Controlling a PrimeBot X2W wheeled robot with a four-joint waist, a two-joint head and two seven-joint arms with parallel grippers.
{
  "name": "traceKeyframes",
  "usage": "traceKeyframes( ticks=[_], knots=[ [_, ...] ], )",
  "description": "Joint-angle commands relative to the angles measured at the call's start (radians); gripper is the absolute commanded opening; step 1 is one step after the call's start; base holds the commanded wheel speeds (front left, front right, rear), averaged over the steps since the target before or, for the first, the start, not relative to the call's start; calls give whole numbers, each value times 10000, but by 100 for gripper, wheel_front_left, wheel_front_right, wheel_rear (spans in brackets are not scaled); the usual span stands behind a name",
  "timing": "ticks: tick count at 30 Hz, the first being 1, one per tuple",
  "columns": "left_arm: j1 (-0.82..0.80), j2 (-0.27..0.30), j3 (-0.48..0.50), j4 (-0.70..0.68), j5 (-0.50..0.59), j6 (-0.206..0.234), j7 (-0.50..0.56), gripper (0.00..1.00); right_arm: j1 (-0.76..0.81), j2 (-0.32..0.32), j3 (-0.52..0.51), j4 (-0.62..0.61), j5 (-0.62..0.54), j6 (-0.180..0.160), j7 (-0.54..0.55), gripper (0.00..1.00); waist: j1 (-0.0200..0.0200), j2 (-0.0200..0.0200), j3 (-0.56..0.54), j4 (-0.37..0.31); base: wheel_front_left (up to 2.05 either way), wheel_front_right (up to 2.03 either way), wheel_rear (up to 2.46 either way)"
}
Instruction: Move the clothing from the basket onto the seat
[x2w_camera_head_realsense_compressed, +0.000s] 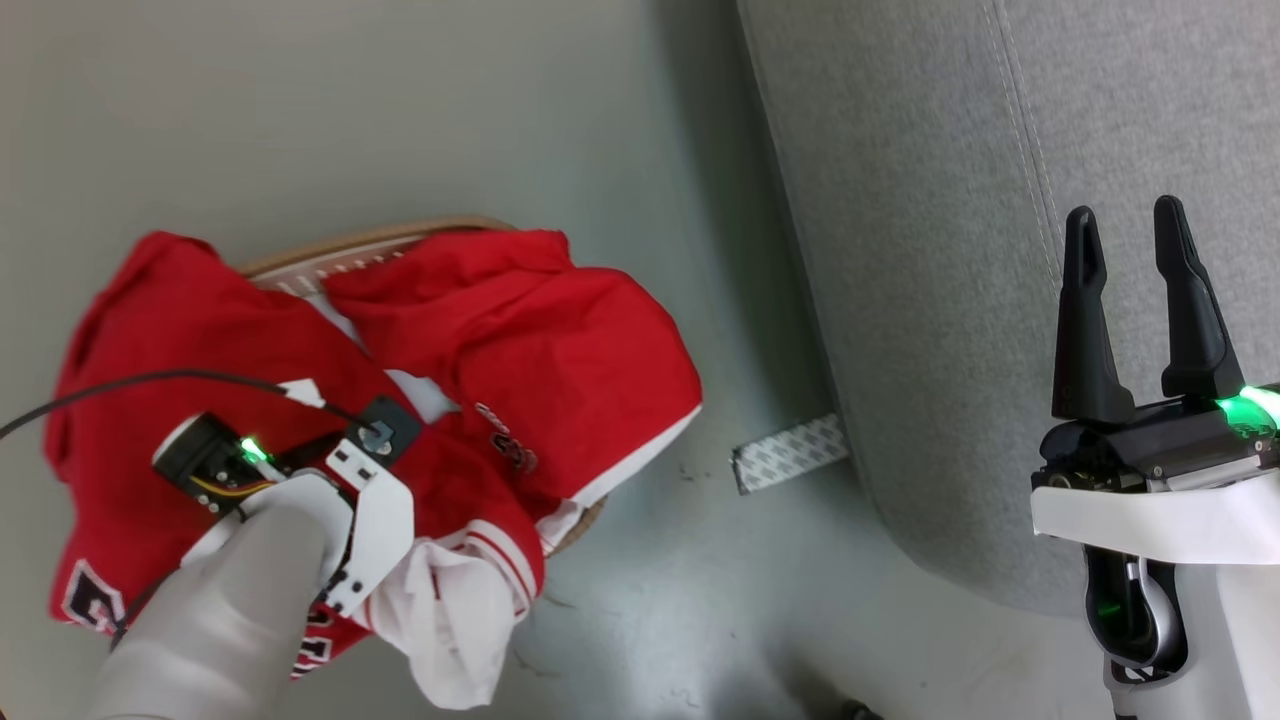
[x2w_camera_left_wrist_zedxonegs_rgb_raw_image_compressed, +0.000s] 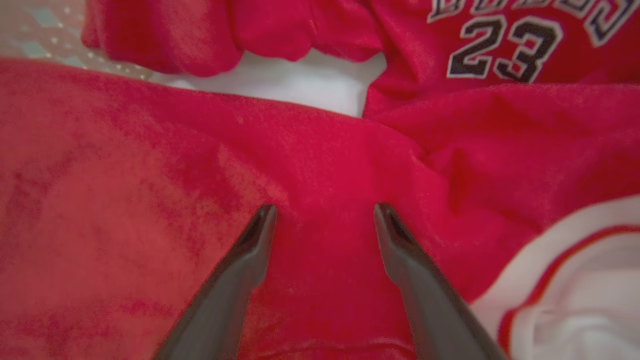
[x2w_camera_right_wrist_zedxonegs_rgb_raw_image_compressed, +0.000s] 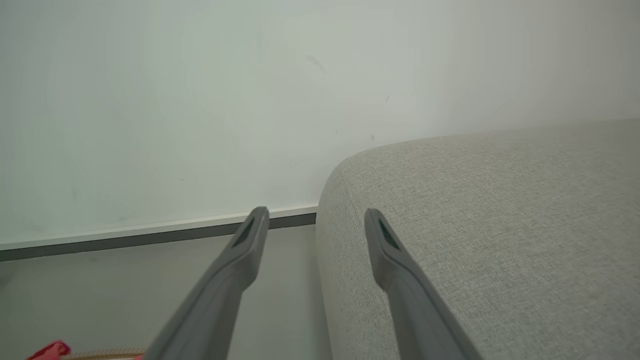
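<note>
Clearly legible: "23" in black numerals edged white on the jersey (x2w_camera_left_wrist_zedxonegs_rgb_raw_image_compressed: 505, 47), upper right of the left wrist view; the row of letters above it is cut by the top edge and unreadable.
Other marks: a small dark logo (x2w_camera_head_realsense_compressed: 505, 445) on the shorts (x2w_camera_head_realsense_compressed: 560, 350), centre of the head view, too small to read; scraps of black-and-white lettering at lower left, partly behind the pale forearm.
Clothing (x2w_camera_head_realsense_compressed: 480, 330): a red heap with white trim at centre left of the head view, piled on the basket (x2w_camera_head_realsense_compressed: 370, 238) and spilling over its sides; an arc of brown rim shows at the heap's top.
Seat (x2w_camera_head_realsense_compressed: 950, 250): light grey, right half of the head view, with a rounded edge and stitched seams.
Room to move: a lane of grey floor (x2w_camera_head_realsense_compressed: 400, 100) runs between heap and seat; a patterned strip (x2w_camera_head_realsense_compressed: 790, 452) lies in it against the seat's edge.
Left gripper (x2w_camera_left_wrist_zedxonegs_rgb_raw_image_compressed: 325, 210): fingers spread wide, aimed into the red cloth, gripping nothing; whether the tips touch, cannot tell.
Right gripper (x2w_camera_head_realsense_compressed: 1125, 225): fingers wide apart, holding nothing, over the seat near its edge at the right of the head view; the right wrist view has a pale wall (x2w_camera_right_wrist_zedxonegs_rgb_raw_image_compressed: 200, 100) and skirting (x2w_camera_right_wrist_zedxonegs_rgb_raw_image_compressed: 150, 235) beyond.
</note>
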Motion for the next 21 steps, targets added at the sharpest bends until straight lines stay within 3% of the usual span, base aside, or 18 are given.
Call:
traceKeyframes(
  ticks=[1, 13, 14, 15, 16, 18, 19, 21],
  knots=[
    [-178, 135, -190, 137, 264, 21, 217, 100, -94, -10, 28, -31, 120, -21, 8, 100, -2, 0, 381, -309, 0, 0, 0],
    [-689, 489, -735, 423, 209, 20, 1501, 100, -256, -9, 466, -190, 514, -21, 8, 100, -2, 0, 1115, -912, 0, 0, 0],
    [-667, 513, -686, 436, 95, 20, 1582, 93, -248, -9, 493, -191, 536, -21, 8, 100, -2, 0, 1134, -927, 0, 0, 0],
    [-647, 539, -650, 447, -8, 20, 1636, 65, -256, -9, 507, -162, 559, -21, 6, 100, -2, 0, 1151, -937, 0, 0, 0],
    [-647, 539, -650, 447, -8, 20, 1636, 65, -256, -9, 507, -162, 559, -21, 6, 100, -2, 0, 1151, -937, 0, 0, 0],
    [-626, 569, -679, 464, -88, 20, 1554, 28, -305, -9, 507, -112, 595, -21, 8, 100, -2, 0, 1170, -933, 0, 0, 0],
    [-620, 576, -719, 468, -99, 20, 1533, 0, -330, -9, 503, -90, 606, -21, 6, 100, -2, 0, 1173, -924, 0, 0, 0],
    [-622, 569, -797, 477, -172, 20, 1465, 0, -376, -9, 502, -60, 612, -21, 8, 100, -2, 0, 1166, -903, 0, 0, 0]
  ],
)
